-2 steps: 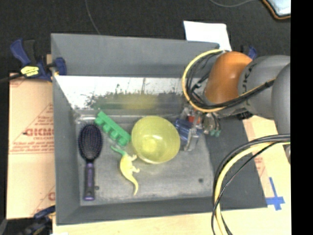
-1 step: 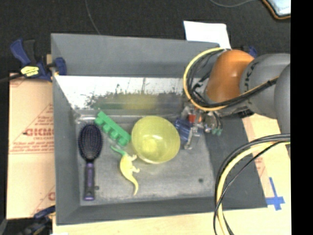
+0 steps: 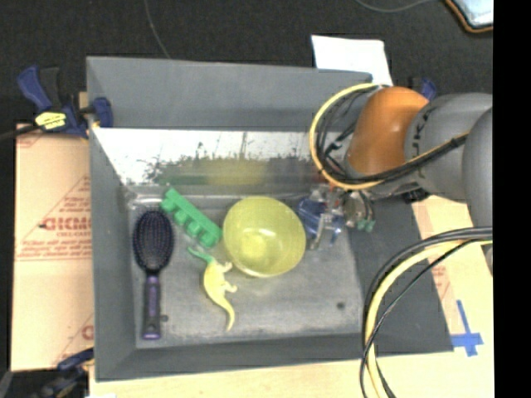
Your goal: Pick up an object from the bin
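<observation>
Fingertips (image 3: pixel 315 216) hang beside the yellow-green bowl (image 3: pixel 262 237) (spread or pressed together, it cannot be told) — likely the approach step; next the gripper (image 3: pixel 325 220) needs a firm pinch.

One camera looks down into the bin (image 3: pixel 112 264) from above, slightly sideways.

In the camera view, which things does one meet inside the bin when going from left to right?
From the left: purple plastic hairbrush with a dark oval head → green toothed plastic piece → round yellow-green plastic bowl → pincer.
</observation>
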